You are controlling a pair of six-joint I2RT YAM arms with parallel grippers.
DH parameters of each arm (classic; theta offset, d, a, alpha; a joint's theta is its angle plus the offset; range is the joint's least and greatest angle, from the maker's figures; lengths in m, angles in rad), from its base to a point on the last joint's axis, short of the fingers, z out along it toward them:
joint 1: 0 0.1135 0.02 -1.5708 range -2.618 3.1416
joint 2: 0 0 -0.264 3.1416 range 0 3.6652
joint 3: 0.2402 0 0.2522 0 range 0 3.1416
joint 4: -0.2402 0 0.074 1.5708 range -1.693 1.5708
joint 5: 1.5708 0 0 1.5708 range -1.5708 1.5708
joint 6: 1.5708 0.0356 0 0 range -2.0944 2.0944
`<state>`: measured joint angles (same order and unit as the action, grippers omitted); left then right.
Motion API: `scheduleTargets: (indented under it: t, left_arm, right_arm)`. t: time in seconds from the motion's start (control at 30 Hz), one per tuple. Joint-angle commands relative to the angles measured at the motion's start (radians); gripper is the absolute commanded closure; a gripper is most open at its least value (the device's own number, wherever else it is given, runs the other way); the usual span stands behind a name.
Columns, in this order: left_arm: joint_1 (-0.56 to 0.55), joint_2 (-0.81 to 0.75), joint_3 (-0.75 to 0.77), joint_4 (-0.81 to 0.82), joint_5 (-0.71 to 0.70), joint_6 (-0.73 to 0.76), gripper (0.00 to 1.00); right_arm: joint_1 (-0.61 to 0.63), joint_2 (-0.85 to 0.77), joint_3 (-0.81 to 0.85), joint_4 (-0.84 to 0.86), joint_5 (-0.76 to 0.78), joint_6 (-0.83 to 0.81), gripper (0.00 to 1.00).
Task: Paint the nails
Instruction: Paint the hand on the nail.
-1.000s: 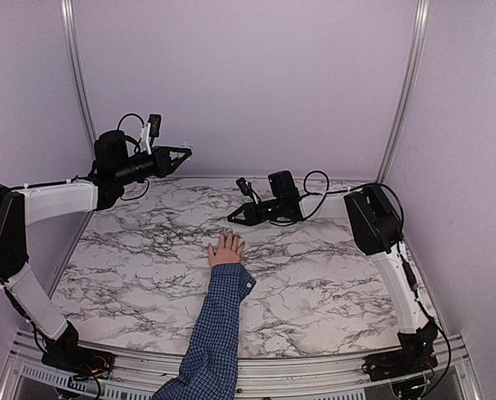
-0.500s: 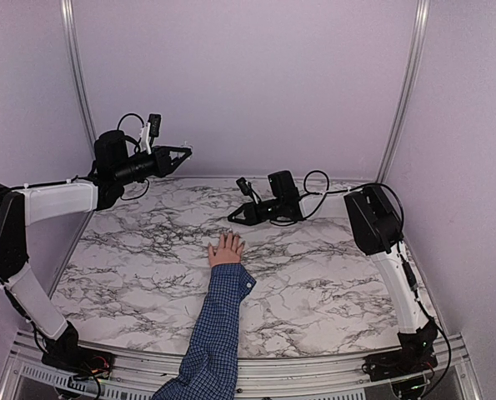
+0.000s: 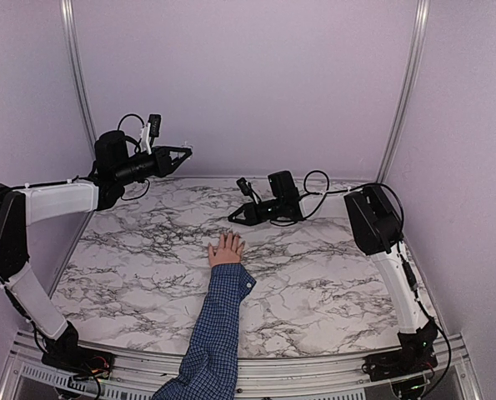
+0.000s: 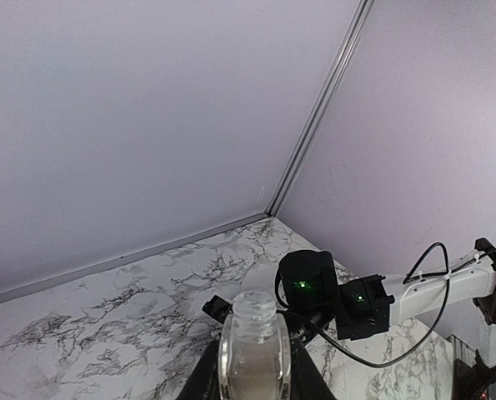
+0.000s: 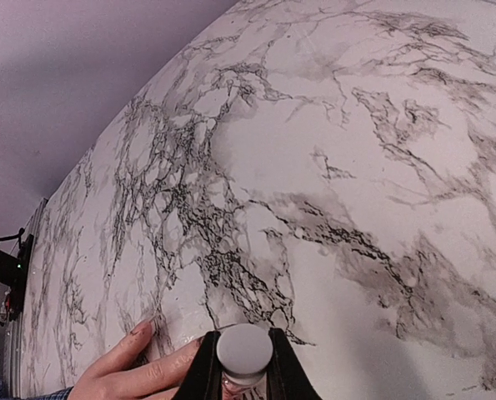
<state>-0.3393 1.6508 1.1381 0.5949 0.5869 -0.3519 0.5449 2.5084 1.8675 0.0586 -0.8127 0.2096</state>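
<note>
Nails [image 5: 147, 327]: no paint discernible; I judged all left to do. Left gripper [image 3: 181, 152] clenched 1 open bottle [image 4: 254, 343]; right gripper [image 3: 235, 217] clenched 1 cap [image 5: 244, 352] beside hand [image 3: 226, 250].

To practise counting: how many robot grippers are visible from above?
2: left gripper raised far-left, gripping a clear bottle; right gripper low beyond the hand, gripping a white cap.

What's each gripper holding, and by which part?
Left gripper: open clear bottle, clamped at its body. Right gripper: white cap, pinched at its sides; brush not visible.
</note>
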Motion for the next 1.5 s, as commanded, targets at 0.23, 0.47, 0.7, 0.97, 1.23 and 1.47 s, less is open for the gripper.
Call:
scheduleTargets:
  t: [0.23,0.47,0.7,0.97,1.23,1.47]
  left_arm:
    - [0.005,0.013,0.022,0.051,0.02,0.002,1.0]
    - [0.005,0.014,0.024,0.051,0.02,0.003,1.0]
    - [0.006,0.02,0.032,0.051,0.019,0.001,1.0]
    - [0.007,0.024,0.038,0.051,0.022,0.001,1.0]
    - [0.008,0.03,0.043,0.052,0.025,-0.002,1.0]
    - [0.008,0.033,0.043,0.052,0.021,-0.002,1.0]
  right_arm:
    - [-0.007,0.015,0.048,-0.014,0.035,-0.007,1.0]
    - [-0.008,0.017,0.051,-0.016,0.044,-0.007,1.0]
    - [-0.01,0.02,0.057,-0.016,0.049,-0.004,1.0]
    - [-0.012,0.026,0.063,-0.017,0.053,-0.003,1.0]
    - [-0.016,0.028,0.065,-0.019,0.058,-0.003,1.0]
    - [-0.021,0.03,0.071,-0.019,0.059,0.0,1.0]
